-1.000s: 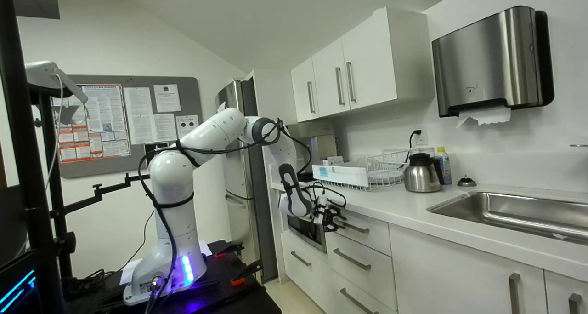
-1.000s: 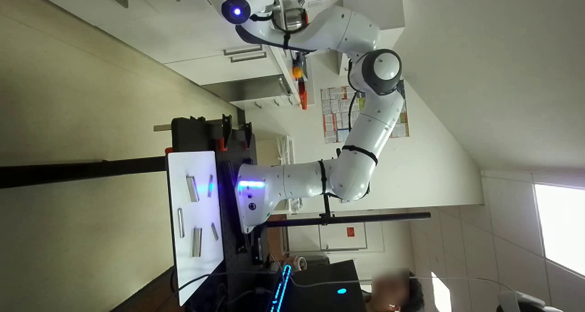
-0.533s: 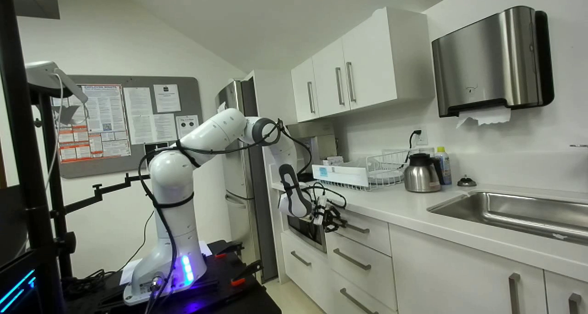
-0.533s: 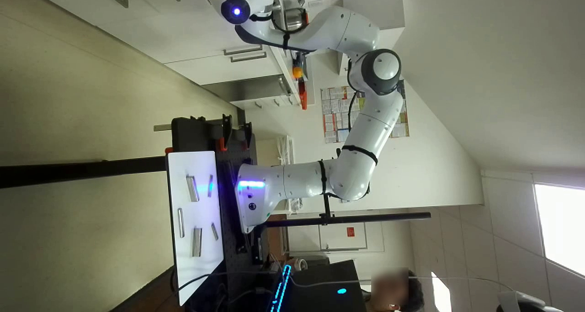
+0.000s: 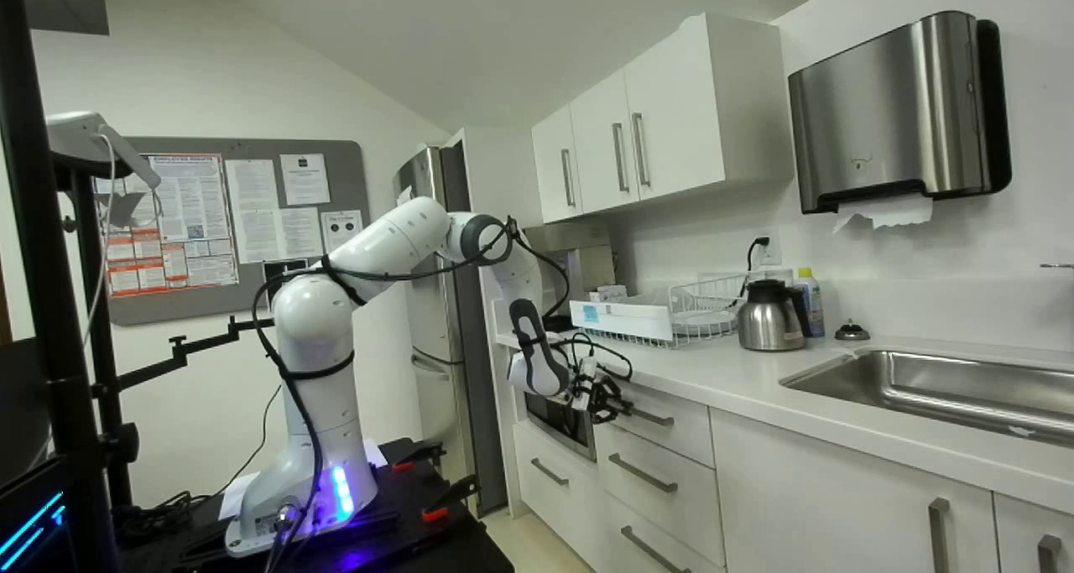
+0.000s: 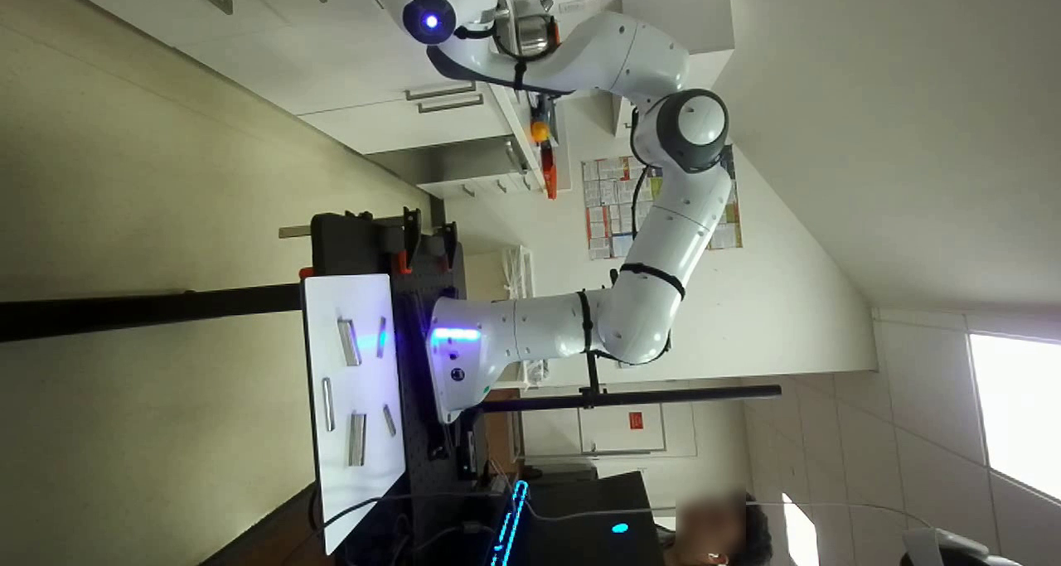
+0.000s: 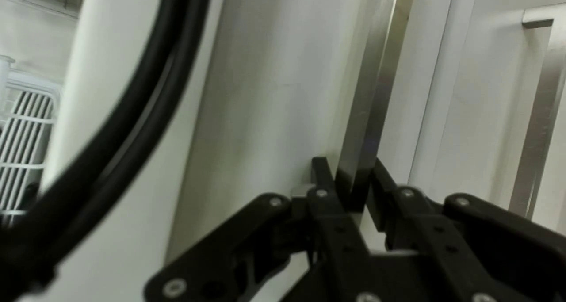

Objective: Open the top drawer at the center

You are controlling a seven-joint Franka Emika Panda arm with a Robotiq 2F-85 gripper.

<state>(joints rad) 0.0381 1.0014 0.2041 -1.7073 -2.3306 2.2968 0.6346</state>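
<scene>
The white counter (image 5: 730, 376) runs off the edge of an exterior view. The arm (image 6: 684, 218) is cut off at the top of an exterior view. Beneath the counter, the top drawer (image 5: 685, 435) looks closed, one end blocked by the gripper (image 7: 349, 171). Black cables (image 7: 135, 103) blur across the wrist view; there the jaws, set narrow, hold the bar handle (image 7: 371, 96) and mask its lower stretch.

white arm (image 5: 317, 317), black cables (image 7: 146, 89), black screw-studded tool (image 7: 349, 169)

Claw (image 7: 349, 171) gripping silver handle (image 7: 374, 85), white drawer (image 7: 269, 94)
</scene>
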